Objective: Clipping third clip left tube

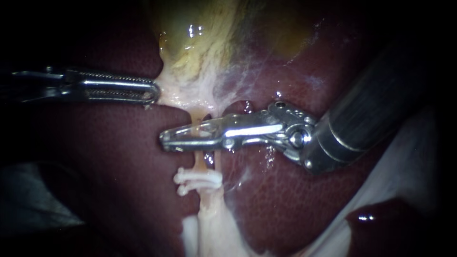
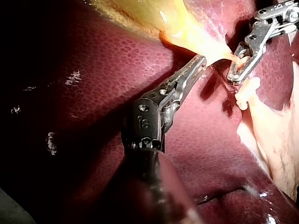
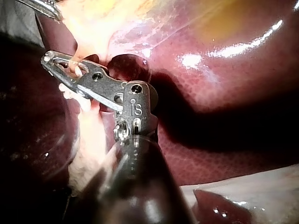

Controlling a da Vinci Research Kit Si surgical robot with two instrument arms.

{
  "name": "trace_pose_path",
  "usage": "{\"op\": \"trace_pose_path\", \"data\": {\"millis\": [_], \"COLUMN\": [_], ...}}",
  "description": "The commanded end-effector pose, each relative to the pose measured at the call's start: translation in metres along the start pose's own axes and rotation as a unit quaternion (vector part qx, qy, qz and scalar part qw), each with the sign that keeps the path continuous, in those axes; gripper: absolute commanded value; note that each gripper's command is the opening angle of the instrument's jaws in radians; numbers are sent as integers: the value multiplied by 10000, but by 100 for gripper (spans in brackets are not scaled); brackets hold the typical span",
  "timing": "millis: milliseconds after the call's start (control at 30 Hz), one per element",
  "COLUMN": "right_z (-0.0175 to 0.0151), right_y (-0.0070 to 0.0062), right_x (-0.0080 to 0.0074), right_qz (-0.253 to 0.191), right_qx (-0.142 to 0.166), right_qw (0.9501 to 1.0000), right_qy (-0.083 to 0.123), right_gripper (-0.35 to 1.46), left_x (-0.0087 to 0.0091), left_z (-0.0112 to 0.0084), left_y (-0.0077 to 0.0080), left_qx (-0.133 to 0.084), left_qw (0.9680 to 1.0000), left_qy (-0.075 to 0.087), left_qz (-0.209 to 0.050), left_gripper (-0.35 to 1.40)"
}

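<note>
A thin pale tube (image 1: 201, 162) runs down from the yellowish gallbladder (image 1: 200, 33) over the dark red liver (image 1: 109, 157). Two white clips (image 1: 196, 180) sit on the tube lower down. My right instrument (image 1: 164, 141) comes in from the upper right and crosses the tube above those clips, its jaws parted around the tube. The left wrist view shows these jaws (image 2: 233, 77) round the tube just above a clip (image 2: 245, 91). My left instrument (image 1: 154, 91) is shut on the gallbladder's lower edge, pulling it leftward; its own view shows this grip (image 2: 201, 59).
A small dark reddish lump (image 1: 240, 107) lies just right of the tube, beside my right instrument's jaws. Pale sheet-like material (image 1: 409, 152) lies at the lower right beside another liver lobe (image 1: 381, 223). Grey material (image 1: 28, 200) shows dimly at the lower left.
</note>
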Motion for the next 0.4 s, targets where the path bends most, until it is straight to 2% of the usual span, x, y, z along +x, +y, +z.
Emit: {"op": "trace_pose_path", "data": {"millis": [33,400], "right_z": [0,-1], "right_y": [0,2], "right_x": [0,-1], "right_qz": [-1,-2], "right_qx": [6,4], "right_qw": [10000,10000], "right_qy": [-4,-4], "right_gripper": [-35,-35], "left_x": [0,0], "left_z": [0,0], "left_y": [0,0], "left_qx": [0,0], "left_qw": [10000,10000], "left_qy": [-1,-1], "left_qz": [1,1], "left_gripper": [-35,-35]}}
